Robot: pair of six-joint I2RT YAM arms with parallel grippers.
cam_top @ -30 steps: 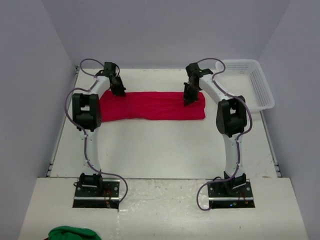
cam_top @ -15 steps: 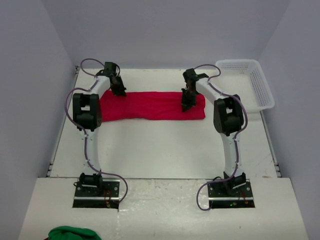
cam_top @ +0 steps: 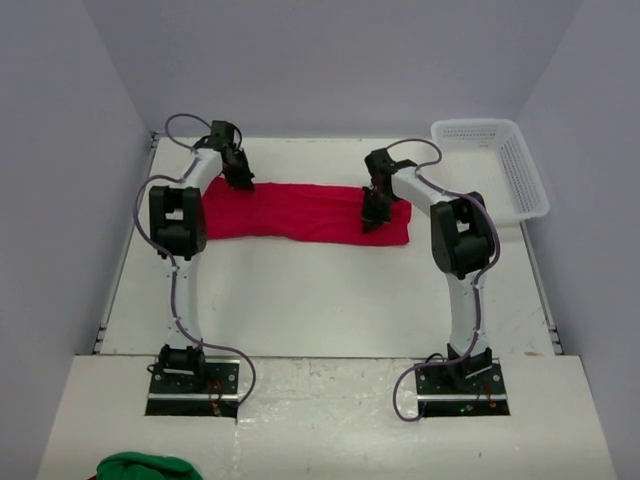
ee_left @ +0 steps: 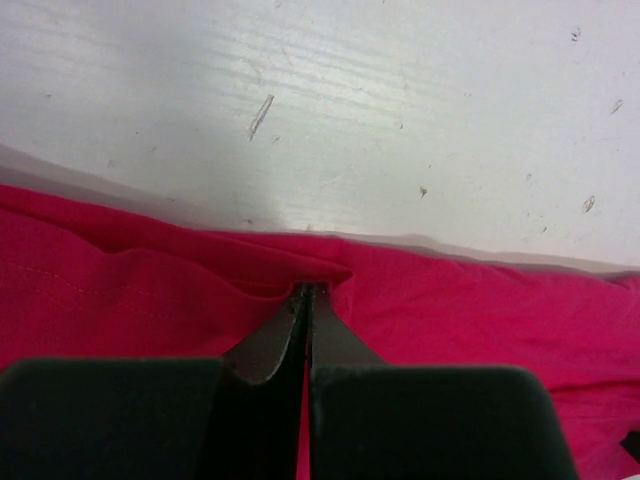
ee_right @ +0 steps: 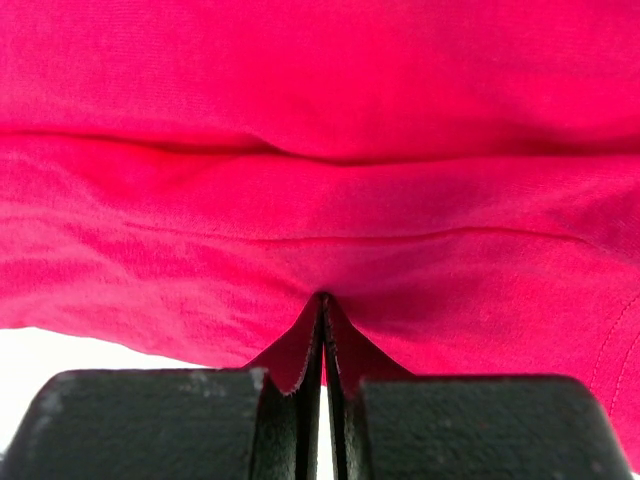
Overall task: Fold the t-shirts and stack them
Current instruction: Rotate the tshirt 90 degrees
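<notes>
Both jaws fully closed, pinching the t-shirt [cam_top: 300, 210]. Left gripper [ee_left: 305, 292] grips its upper-left edge, right gripper [ee_right: 322, 300] its lower right, likely to drag and turn it on the table.

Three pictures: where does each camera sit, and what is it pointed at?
Top external: fixed high behind the arm bases, looking down on the table; both arms show whole, red t-shirt between them, white basket far right.
Left wrist: on the left arm, looking past the left hand, shut on the t-shirt's edge, table beyond.
Right wrist: on the right arm, looking past the right hand, shut on cloth filling most of the view.
Shared: all three show the same t-shirt.
</notes>
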